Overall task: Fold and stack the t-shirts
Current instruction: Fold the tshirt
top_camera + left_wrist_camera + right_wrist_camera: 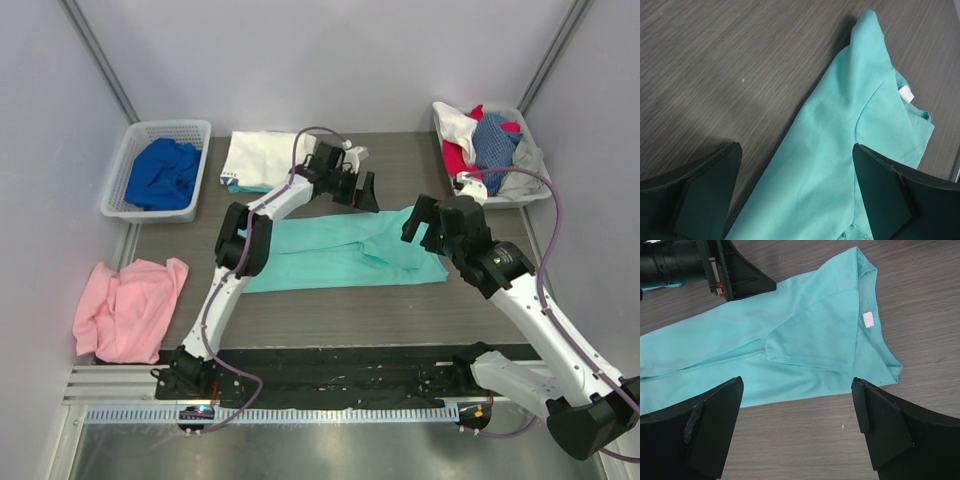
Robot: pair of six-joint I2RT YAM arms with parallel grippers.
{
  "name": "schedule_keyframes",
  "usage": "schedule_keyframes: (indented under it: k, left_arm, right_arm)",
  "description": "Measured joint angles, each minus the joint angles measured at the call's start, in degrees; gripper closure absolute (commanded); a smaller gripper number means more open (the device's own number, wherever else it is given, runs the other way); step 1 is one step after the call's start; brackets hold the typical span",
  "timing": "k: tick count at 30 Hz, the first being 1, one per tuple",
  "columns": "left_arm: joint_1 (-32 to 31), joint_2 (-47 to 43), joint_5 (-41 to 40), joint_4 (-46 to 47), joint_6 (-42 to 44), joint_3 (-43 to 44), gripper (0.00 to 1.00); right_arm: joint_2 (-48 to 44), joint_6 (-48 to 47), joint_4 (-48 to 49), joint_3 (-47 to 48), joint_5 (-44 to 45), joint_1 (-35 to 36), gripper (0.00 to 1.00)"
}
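A mint-green t-shirt (340, 255) lies flat on the table, folded into a long strip, with its collar end to the right. My left gripper (357, 195) is open and empty, just above the shirt's far edge. In the left wrist view the shirt (840, 150) lies under the open gripper (797, 185). My right gripper (425, 232) is open and empty over the collar end. In the right wrist view the shirt (790, 350) lies beyond the gripper (797, 415), with the white neck label showing. A folded white t-shirt (258, 160) lies at the back.
A white basket (122, 165) at back left holds a royal blue shirt (163, 172). A white basket (532, 130) at back right holds white, red, blue and grey clothes. A pink garment (130, 305) lies on the table's front left corner.
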Motion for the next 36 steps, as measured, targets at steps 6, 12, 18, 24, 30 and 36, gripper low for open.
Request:
schedule_keyframes:
  k: [6, 12, 18, 24, 30, 36]
  left_arm:
    - [-2.75, 2.62, 1.73, 0.50, 0.31, 3.41, 0.00]
    - [-6.21, 4.20, 2.82, 2.45, 0.87, 4.83, 0.00]
    - [-8.07, 5.03, 2.54, 2.49, 1.51, 5.77, 0.46]
    - [-8.28, 7.98, 2.64, 0.22, 1.27, 8.20, 1.00]
    - [-8.26, 8.00, 2.67, -0.33, 1.22, 8.50, 1.00]
    - [-6.91, 8.02, 1.99, 0.83, -5.01, 8.33, 1.00]
  right_arm:
    - [-0.74, -0.04, -0.83, 0.00, 0.02, 0.00, 0.00]
    - [-0.79, -0.07, -1.27, 0.00, 0.07, 0.02, 0.00]
    - [-0.79, -0.07, -1.27, 0.00, 0.22, 0.00, 0.00]
    - [-0.79, -0.07, -1.27, 0.00, 0.26, 0.00, 0.00]
    - [-0.76, -0.07, -1.29, 0.00, 0.66, 0.00, 0.00]
    - [-0.63, -0.04, -1.29, -0.11, 0.81, 0.00, 0.00]
